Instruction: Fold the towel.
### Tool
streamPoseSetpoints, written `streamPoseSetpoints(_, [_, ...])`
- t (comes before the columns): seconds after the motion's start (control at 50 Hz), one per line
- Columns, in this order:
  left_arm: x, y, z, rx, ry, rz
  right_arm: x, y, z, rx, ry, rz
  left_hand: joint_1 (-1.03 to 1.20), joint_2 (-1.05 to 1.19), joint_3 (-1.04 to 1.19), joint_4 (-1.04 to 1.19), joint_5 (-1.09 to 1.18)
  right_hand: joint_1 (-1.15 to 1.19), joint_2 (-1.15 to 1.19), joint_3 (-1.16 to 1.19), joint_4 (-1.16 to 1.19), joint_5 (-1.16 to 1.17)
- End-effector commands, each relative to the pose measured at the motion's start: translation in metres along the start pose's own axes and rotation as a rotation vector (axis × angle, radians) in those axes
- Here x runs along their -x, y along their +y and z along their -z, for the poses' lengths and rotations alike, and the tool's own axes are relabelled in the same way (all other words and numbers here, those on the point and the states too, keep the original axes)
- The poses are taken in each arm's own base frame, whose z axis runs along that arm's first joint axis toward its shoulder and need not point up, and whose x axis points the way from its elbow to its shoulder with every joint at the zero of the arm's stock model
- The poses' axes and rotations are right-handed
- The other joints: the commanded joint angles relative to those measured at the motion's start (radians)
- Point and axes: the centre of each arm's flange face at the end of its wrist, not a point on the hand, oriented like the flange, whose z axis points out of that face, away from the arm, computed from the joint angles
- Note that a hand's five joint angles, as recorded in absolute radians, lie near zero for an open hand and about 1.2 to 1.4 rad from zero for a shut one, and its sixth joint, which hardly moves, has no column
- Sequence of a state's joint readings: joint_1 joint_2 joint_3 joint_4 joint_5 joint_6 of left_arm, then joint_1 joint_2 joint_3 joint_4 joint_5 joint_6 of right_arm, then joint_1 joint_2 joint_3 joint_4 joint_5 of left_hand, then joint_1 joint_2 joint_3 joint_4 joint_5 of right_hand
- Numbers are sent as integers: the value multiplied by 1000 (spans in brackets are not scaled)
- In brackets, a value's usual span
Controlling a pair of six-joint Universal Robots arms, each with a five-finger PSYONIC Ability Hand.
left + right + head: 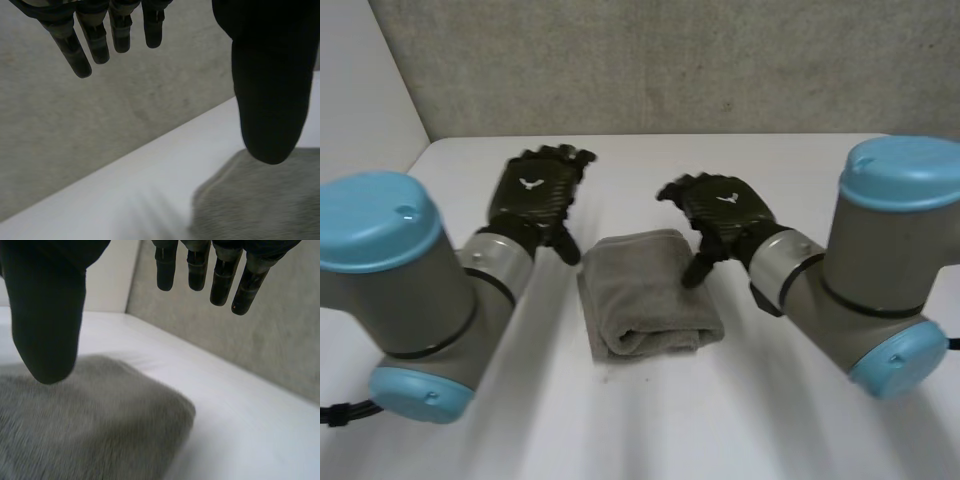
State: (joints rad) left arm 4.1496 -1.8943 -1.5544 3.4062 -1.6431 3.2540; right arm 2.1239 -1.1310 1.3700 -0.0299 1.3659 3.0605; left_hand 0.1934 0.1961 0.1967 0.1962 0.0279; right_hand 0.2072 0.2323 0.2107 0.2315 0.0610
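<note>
Grey terry cloth, the towel lies folded into a compact block at the middle of the white desk in the head view, between the two hands. The left hand is just beside its far left corner with fingers spread and nothing in them. The right hand is at the far right corner, equally slack, thumb pointing down at the towel's edge; contact cannot be told.

In the left wrist view, the left hand's fingers hang straight and well apart from the thumb, holding nothing. The towel lies on the desk below the thumb tip.

In the right wrist view, the right hand's fingers are straight and the thumb is wide of them, empty, over the towel, whose rounded corner rests on the desk.
</note>
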Motion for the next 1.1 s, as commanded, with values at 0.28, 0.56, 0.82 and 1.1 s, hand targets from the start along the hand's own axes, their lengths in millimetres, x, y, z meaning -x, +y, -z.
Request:
streamPoseSetpoints(0.28, [-38,73,-12,337,-57,50,-25,63,-45,223,-52,-84,29,26,26,26,20,-33,-58,-36,-57,-61])
streamPoseSetpoints(0.56, [-38,69,-3,337,-41,-8,-12,40,-41,170,-35,141,3,0,-1,0,-7,-33,-58,-36,-57,-61])
streamPoseSetpoints(0.82, [-4,-79,27,-39,-80,79,-78,-88,22,-190,336,65,-12,-15,-15,-15,-21,-33,-58,-36,-57,-61])
streamPoseSetpoints(1.1, [41,-112,70,-69,-61,96,-86,-106,84,-158,458,61,-15,-18,-18,-18,-24,-33,-58,-36,-57,-61])
